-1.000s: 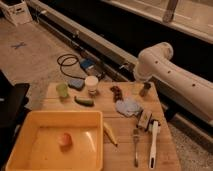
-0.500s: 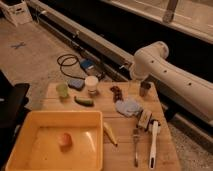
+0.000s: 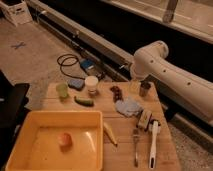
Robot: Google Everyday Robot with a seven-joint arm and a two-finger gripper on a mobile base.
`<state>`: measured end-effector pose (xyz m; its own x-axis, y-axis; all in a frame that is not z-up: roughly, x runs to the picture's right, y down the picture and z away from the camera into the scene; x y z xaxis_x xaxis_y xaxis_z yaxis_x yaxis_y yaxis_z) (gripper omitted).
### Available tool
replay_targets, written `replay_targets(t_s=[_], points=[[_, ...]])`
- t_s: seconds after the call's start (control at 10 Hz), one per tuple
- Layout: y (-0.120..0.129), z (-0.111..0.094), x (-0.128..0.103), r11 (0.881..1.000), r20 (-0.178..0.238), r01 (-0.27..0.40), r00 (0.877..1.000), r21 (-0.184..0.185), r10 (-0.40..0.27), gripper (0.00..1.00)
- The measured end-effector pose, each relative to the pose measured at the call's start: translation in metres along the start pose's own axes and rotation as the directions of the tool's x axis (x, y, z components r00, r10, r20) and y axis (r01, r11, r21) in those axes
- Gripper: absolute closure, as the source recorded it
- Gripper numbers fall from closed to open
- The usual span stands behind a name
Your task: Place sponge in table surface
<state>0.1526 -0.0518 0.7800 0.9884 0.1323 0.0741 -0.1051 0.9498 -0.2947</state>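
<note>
Directions are clock positions from the centre of the table (image 3: 112,122), with 12 at the far edge.

1. Tub (image 3: 20,135): fills 7 to 9 o'clock. Its raised rim blocks low travel on that side.
2. Green cup (image 3: 61,90): stands at 10 o'clock, close to the left edge.
3. Sponge (image 3: 76,83): lies flat at 11 o'clock on the far edge of the planks, between the green cup and the white cup (image 3: 91,85), just beside each. Expect it to be light, soft and compressible, and not fragile. It will give under pressure, so close gently. Take hold across its short sides from above. The cups leave little room on either flank, so set the jaws front to back.
4. Cloth (image 3: 127,106): lies at 1 o'clock, limp, near the centre.
5. Gripper (image 3: 135,85): hangs at 1 o'clock over the far edge, well apart from the sponge. The jaws stand apart and nothing is seen between them.
6. Can (image 3: 144,89): stands just beside the gripper, toward 2 o'clock.
7. Brush (image 3: 153,142): lies at 4 o'clock along the right edge.

Open room: bare planks lie at the centre and toward 6 o'clock. The far edge is crowded, so lift clear before crossing.
</note>
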Motion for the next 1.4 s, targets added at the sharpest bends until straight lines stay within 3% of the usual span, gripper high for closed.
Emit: replay_targets(t_s=[0.3,0.5,0.7,0.9,1.2,1.4], points=[[-0.023,0.012,-0.048,0.999,0.057,0.039,0.998,0.021,-0.040,0.20],[-0.036,0.023,-0.096,0.996,0.136,0.087,0.987,0.012,-0.088,0.20],[-0.044,0.029,-0.128,0.992,0.187,0.129,0.974,0.006,-0.128,0.20],[-0.051,0.036,-0.170,0.983,0.248,0.185,0.952,-0.002,-0.178,0.20],[-0.056,0.049,-0.213,0.973,0.353,0.230,0.913,-0.032,-0.204,0.20],[-0.056,0.051,-0.219,0.971,0.365,0.235,0.908,-0.038,-0.205,0.20]])
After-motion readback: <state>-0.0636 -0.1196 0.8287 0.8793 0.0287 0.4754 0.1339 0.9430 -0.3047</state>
